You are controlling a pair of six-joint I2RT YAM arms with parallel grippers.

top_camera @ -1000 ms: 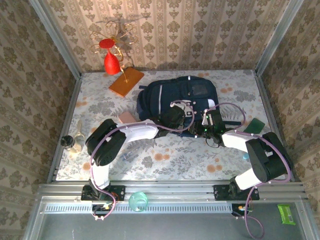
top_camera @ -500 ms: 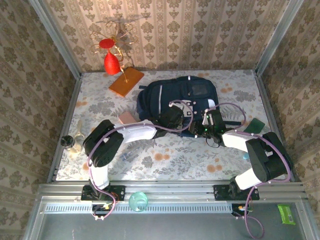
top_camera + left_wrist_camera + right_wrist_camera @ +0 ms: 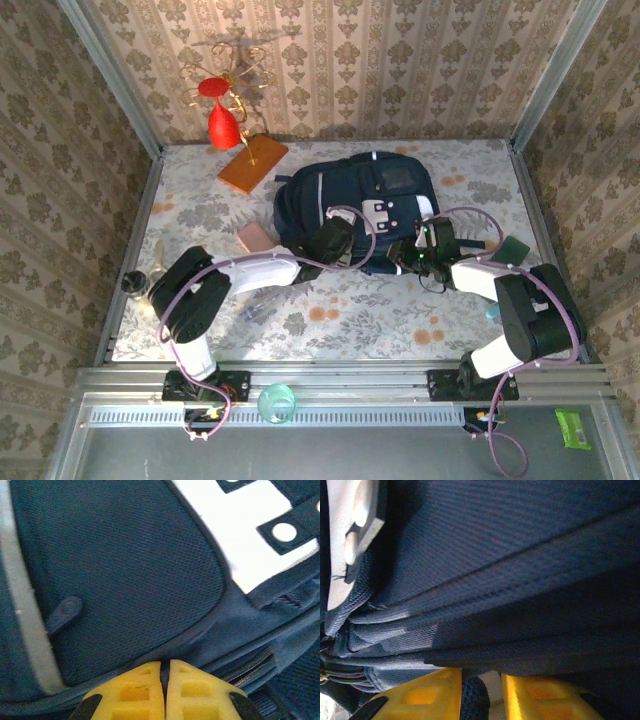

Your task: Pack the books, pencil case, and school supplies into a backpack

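Mid-table, toward the back wall, the navy backpack lies flat on the floral table — dark woven mesh, a pale reflective stripe down one panel, a grey patch near its top. The left gripper has its yellow fingers pressed together at a lower seam. The right gripper is narrow, a fold of dark mesh caught between its fingers (both sit at the bag's near edge). Since half a second earlier the left arm's elbow has swung outward, the right gripper has edged rightward, and a white panel with punched tabs shows more fully.
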